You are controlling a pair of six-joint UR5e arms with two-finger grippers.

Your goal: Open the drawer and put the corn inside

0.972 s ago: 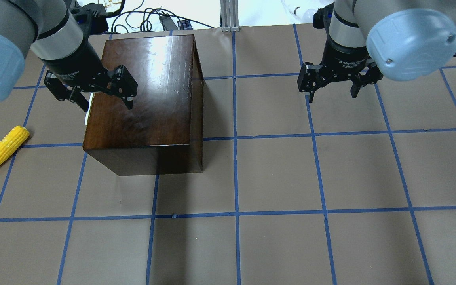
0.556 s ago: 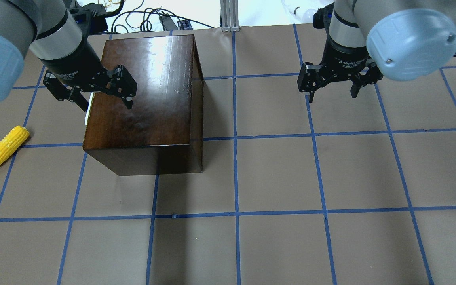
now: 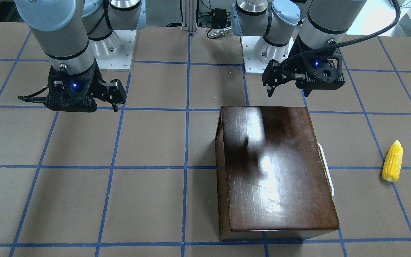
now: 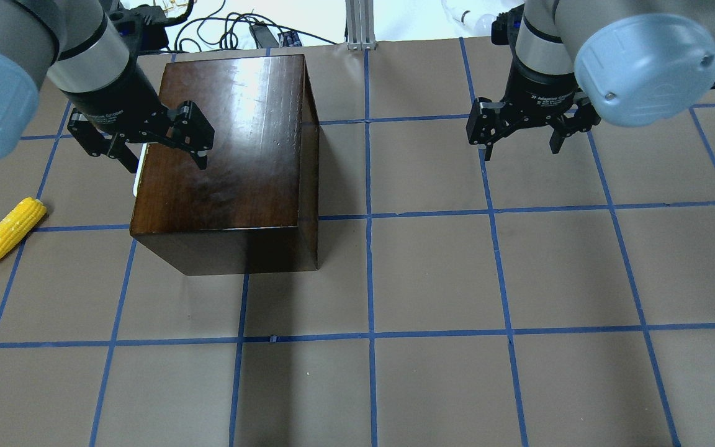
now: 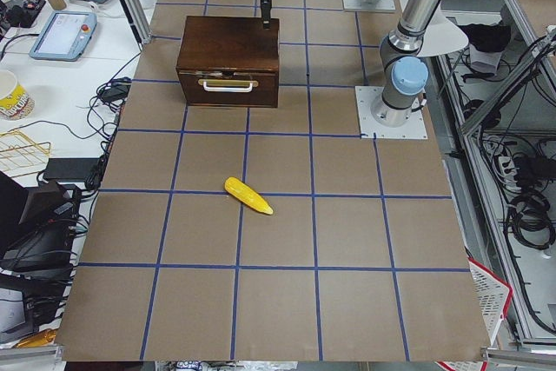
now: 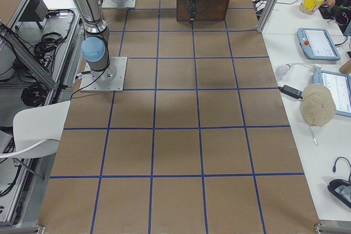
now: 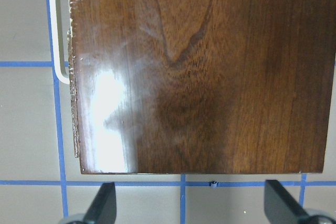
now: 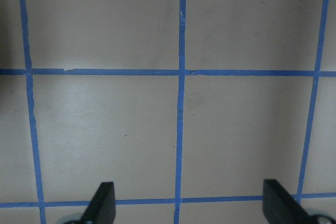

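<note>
Exterior front-facing view: we see the dark box (image 3: 277,167) on the robot's left half of the table (image 3: 148,142). A cream handle (image 3: 328,171) peeks out on the side that faces the table's left edge, and the corn (image 3: 392,161) lies flat further toward that edge, well apart from the box. The left gripper (image 3: 287,89) hangs above the box's edge nearest the base. Overhead exterior view: its jaws are spread wide with nothing between them, and the right gripper (image 4: 522,148) is likewise spread and empty over bare table in the right half. Exterior left view: the drawer (image 5: 228,91) sits flush in the box, fully shut, so we judge the task to be at its first step, the reach for the handle. Exterior right view: the box is small at the far end and tells us nothing more. Left wrist-mounted view: the glossy box top fills the picture, and both fingers (image 7: 102,205) are clear of the wood. Right wrist-mounted view: only taped table shows between the parted fingers (image 8: 102,203). Next, we think, the left gripper must shift toward the table's left edge, drop beside the front panel, straddle the handle, close, and pull straight toward that edge. The corn lies that way but looks far enough off.
</note>
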